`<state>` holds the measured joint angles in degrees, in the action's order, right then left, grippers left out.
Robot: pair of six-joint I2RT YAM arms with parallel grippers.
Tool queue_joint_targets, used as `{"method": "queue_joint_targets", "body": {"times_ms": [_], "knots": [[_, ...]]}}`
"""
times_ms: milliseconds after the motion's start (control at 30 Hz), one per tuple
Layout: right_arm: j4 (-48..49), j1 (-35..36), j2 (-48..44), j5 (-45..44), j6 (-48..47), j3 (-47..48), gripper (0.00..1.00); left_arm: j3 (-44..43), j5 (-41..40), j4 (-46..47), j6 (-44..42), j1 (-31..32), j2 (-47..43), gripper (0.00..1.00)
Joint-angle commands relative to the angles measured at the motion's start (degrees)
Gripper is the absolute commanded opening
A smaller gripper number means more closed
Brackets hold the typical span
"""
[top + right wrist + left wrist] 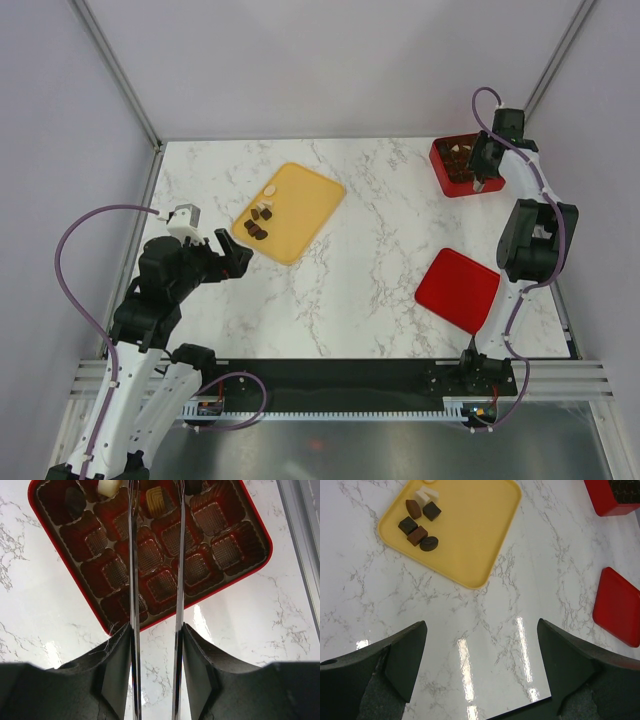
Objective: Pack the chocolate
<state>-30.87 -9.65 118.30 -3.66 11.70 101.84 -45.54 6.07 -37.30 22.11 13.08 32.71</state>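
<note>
White marble table point(380, 250), three things lying flat on it.
Carries a yellow-orange tray point(312, 195) at ten o'clock from the middle, turned cornerwise; a red gridded box point(437, 160) at two o'clock, close to the far right corner; a flat red square point(457, 290) at four o'clock, also turned cornerwise. Keeps all three well apart, with bare grey-veined marble between. Shines with streaks of glare near six o'clock in the left wrist view.

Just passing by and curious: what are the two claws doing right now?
Left gripper: open, empty, above the table.
Right gripper: open, over the red box, gripping long metal tongs.
</note>
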Motion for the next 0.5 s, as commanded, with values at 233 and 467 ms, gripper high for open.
{"method": "queue_joint_targets", "body": {"times_ms": [233,467], "knots": [[0.6,1.6,-7.5,2.7,0.4,0.6,0.50,0.4,-0.6,1.7,-0.8,-0.3,0.2,1.00],[5.9,11.7,-15.3,3.5,1.4,-8.5,0.49,0.4,-0.5,1.8,-0.8,-0.3,0.1,1.00]]}}
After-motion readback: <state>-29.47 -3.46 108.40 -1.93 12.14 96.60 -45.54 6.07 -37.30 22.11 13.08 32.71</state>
